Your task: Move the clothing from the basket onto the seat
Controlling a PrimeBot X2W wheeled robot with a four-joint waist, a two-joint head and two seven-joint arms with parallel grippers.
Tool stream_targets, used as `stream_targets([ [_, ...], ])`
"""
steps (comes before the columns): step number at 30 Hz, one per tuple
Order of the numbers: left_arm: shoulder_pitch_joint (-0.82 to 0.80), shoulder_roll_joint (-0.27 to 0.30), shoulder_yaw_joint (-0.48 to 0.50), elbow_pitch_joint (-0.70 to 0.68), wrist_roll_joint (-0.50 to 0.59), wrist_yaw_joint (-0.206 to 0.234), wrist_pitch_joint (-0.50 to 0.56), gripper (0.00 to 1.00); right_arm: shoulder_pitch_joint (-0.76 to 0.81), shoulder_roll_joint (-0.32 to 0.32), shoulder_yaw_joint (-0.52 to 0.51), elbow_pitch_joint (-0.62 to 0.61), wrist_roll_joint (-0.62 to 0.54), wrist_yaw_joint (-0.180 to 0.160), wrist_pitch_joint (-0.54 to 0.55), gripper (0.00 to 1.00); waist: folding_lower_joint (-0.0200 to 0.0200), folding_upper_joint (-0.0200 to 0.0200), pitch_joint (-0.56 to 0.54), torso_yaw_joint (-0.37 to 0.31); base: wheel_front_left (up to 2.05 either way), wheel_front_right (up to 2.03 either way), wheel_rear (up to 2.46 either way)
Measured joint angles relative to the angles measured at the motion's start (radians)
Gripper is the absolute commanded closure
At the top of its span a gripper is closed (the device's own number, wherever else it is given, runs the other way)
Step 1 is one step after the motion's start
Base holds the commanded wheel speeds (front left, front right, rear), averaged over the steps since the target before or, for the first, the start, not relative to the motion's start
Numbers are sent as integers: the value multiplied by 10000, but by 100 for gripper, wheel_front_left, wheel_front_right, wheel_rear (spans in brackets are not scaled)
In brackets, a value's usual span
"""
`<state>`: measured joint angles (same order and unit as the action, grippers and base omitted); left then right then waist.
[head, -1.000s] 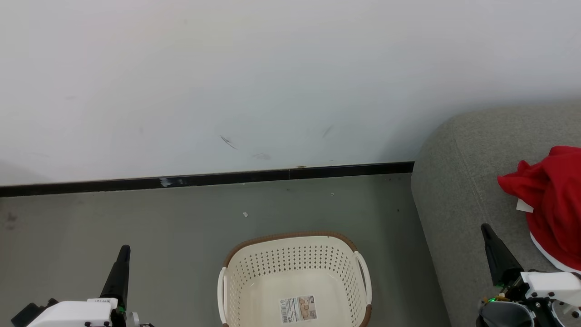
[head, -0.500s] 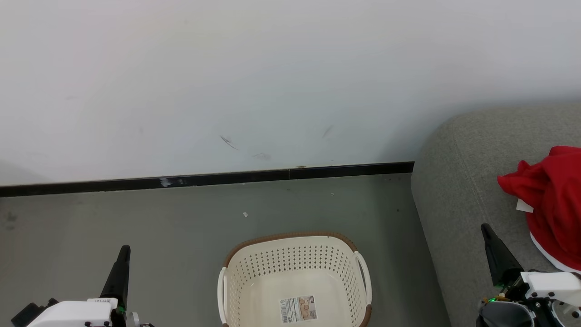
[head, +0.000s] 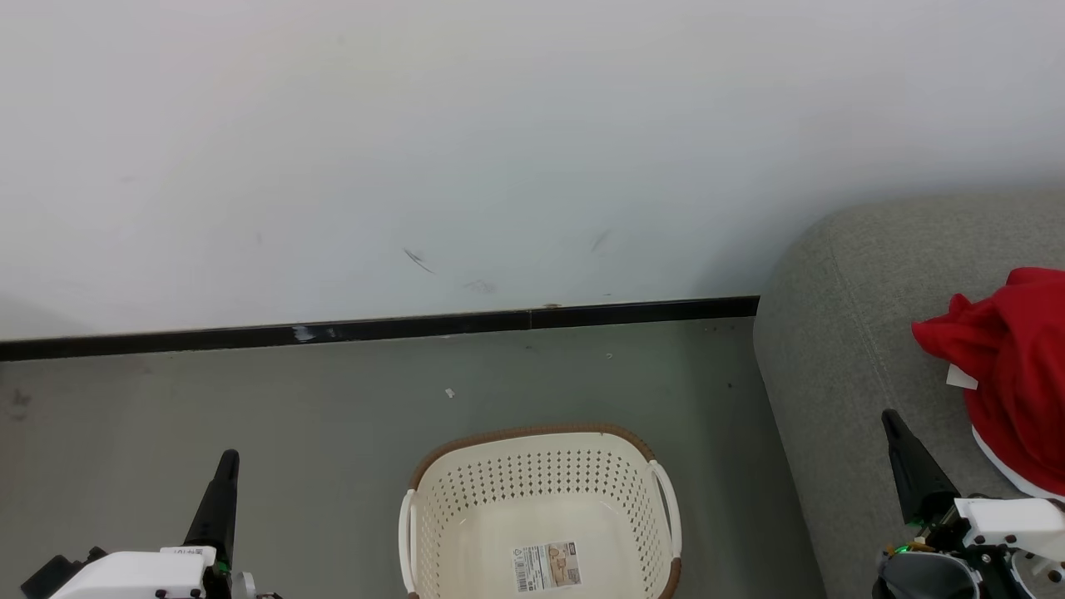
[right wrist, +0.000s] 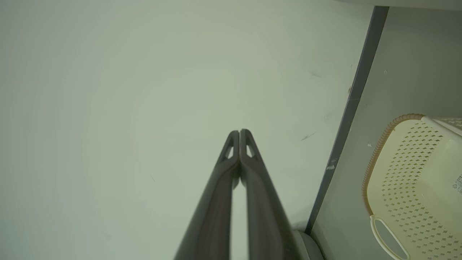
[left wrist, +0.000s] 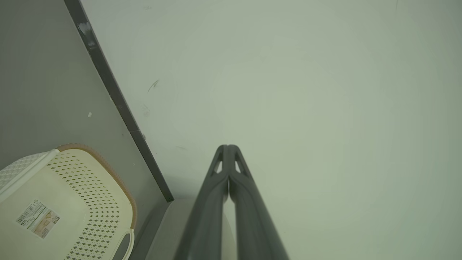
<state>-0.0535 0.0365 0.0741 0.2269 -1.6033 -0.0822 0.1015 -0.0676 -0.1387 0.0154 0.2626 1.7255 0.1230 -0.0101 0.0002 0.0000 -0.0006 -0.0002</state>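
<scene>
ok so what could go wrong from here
1. The right end effector, shut, sits close beside the red clothing on the seat. A swing that way could snag the fabric and drag it off.
2. The basket looks empty apart from a barcode sticker, but its near end is cut off at the head view's edge, so a garment left there could go unnoticed.
</scene>
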Motion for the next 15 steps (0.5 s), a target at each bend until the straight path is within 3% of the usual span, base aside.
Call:
stream_targets([
  [15, -5, 0, 0, 15, 0, -10, 0, 100, 0, -4, 2, 0, 2, 0, 0, 100, 0, 0, 0, 0, 0, 0, 0],
])
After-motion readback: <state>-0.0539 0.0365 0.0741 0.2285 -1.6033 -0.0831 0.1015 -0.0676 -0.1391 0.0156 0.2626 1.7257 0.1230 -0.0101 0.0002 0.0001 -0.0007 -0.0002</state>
